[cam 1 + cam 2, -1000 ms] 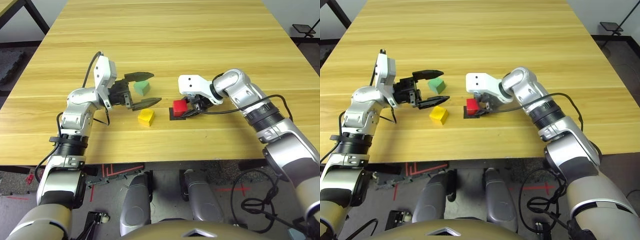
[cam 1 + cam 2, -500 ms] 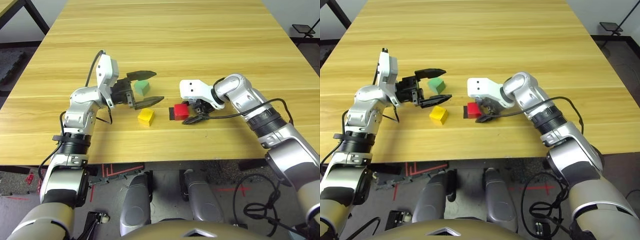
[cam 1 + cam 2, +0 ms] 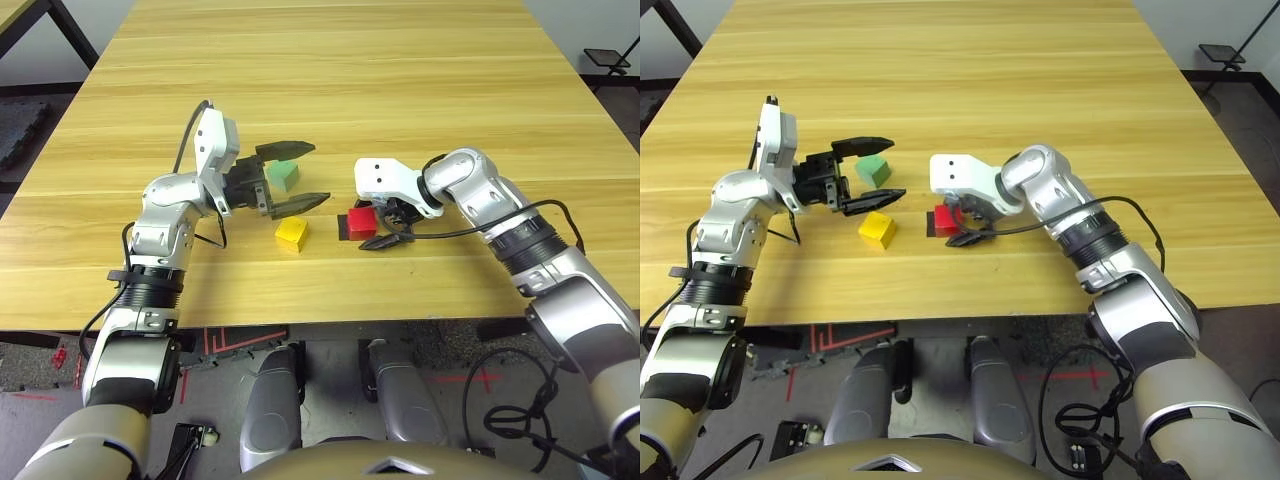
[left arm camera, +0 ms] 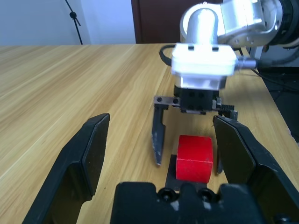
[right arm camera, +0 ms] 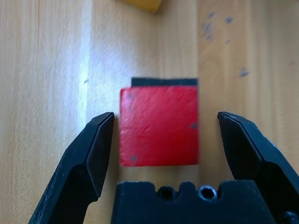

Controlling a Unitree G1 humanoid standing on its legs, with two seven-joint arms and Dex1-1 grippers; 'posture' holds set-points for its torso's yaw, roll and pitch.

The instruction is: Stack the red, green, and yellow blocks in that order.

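Three small matte cubes sit on the pale wooden table [image 3: 400, 90]: the bright red cube [image 3: 361, 221] rests on a flat black square patch [image 3: 345, 226], the bright yellow cube [image 3: 292, 233] lies just beside that patch, and the muted green cube [image 3: 283, 176] sits a little beyond the yellow one. The right hand [image 5: 161, 140] has its fingers spread wide either side of the red cube, touching neither face; the left hand [image 3: 305, 176], also spread, is held level well above the table, with nothing between its fingers. The likely hazard: the right hand's fingers sit so near the red cube that a careless withdrawal could nudge it off the patch, while the left hand's lower finger is well above the yellow cube.
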